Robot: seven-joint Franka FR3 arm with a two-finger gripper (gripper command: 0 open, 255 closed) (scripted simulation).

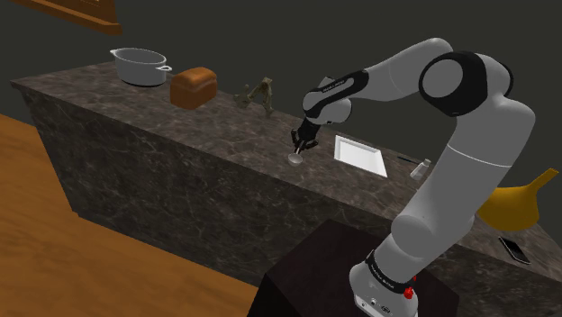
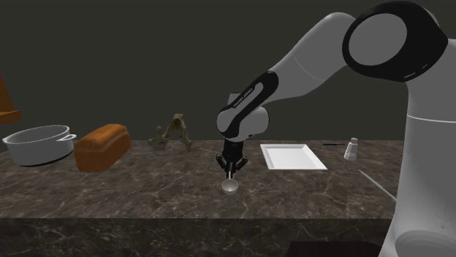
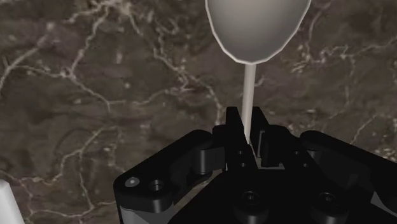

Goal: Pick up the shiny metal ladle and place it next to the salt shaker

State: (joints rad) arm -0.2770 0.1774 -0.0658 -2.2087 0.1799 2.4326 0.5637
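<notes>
Ladle [image 3: 257, 32] stem pinched in hand [image 3: 248, 124], bowl ahead

No text, number or brand can be read. A line of white lettering runs along the dark wrist segment [image 2: 247, 97] of the arm [image 1: 455, 171], seen in the shoulder and second exterior views. A second line sits on the dark band [image 1: 385, 272] near the arm's foot. Both lines are too small to make out.
</notes>
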